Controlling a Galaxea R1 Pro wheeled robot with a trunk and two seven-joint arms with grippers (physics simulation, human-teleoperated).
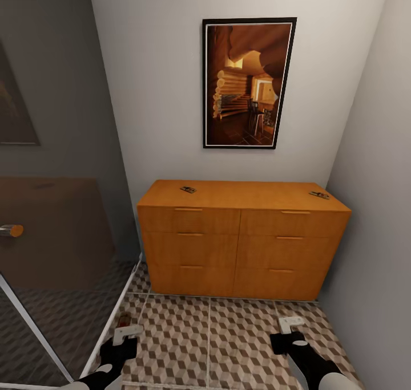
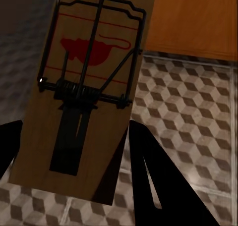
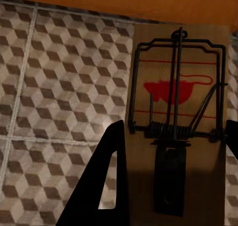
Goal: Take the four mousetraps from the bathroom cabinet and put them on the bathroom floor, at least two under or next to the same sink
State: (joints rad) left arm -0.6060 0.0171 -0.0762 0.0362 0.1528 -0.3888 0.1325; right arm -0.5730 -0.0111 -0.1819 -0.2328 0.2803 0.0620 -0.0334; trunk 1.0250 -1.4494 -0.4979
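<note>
The orange-wood cabinet [image 1: 240,247] stands against the far wall with its drawers closed. Two mousetraps lie on its top, one near the left [image 1: 188,189] and one at the right end [image 1: 319,195]. My left gripper [image 1: 127,333] hangs low over the bathroom floor [image 1: 228,338], shut on a mousetrap [image 2: 84,102] held between its black fingers [image 2: 148,171]. My right gripper [image 1: 291,324] is also low over the tiles, shut on another mousetrap [image 3: 183,127]. The sink is out of view.
A dark glass panel [image 1: 57,236] with a white frame and a round handle [image 1: 11,230] runs along the left. A grey wall [image 1: 377,207] closes in on the right. A framed picture [image 1: 248,82] hangs above the cabinet.
</note>
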